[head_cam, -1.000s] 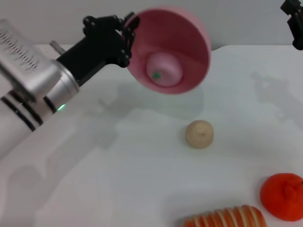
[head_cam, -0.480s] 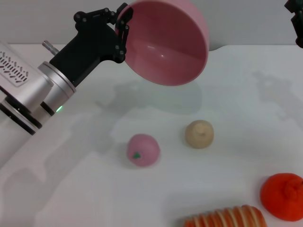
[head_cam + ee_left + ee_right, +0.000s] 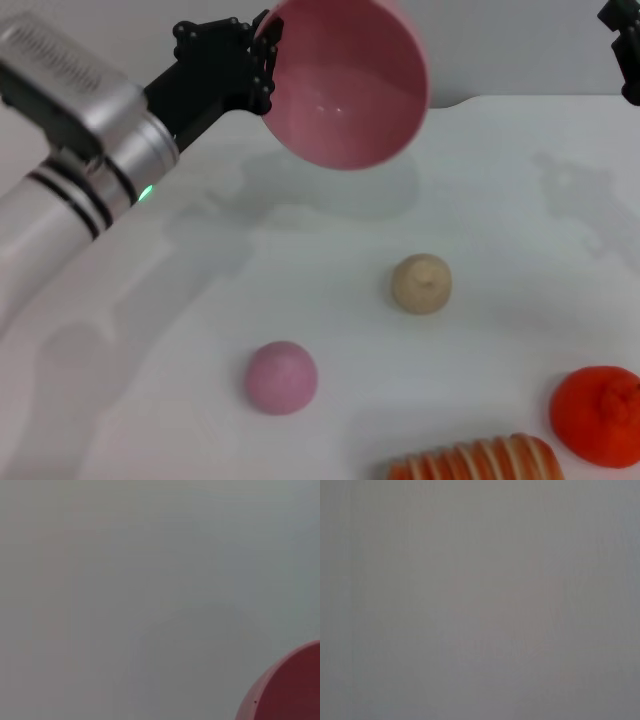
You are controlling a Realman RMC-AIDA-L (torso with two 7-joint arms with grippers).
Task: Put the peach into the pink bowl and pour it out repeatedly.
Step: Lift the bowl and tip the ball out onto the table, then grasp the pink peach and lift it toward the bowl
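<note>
Only head view shows peach [image 3: 282, 377]; left wrist, pink bowl [image 3: 290, 687].

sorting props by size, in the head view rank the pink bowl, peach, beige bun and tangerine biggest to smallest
1. pink bowl, by far.
2. tangerine, though it is nearer the camera and partly cut off.
3. peach.
4. beige bun; it looks close to the peach, so that order is unsure.

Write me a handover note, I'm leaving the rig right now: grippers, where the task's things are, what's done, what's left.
Left gripper: shut on the rim of the pink bowl, held tilted above the table, empty.
Right gripper: parked at the far right edge, idle.
Peach: loose on the table, near the beige lump.
Done: peach is out of the bowl.
Left: set the bowl upright, put the peach back in, pour again.
</note>
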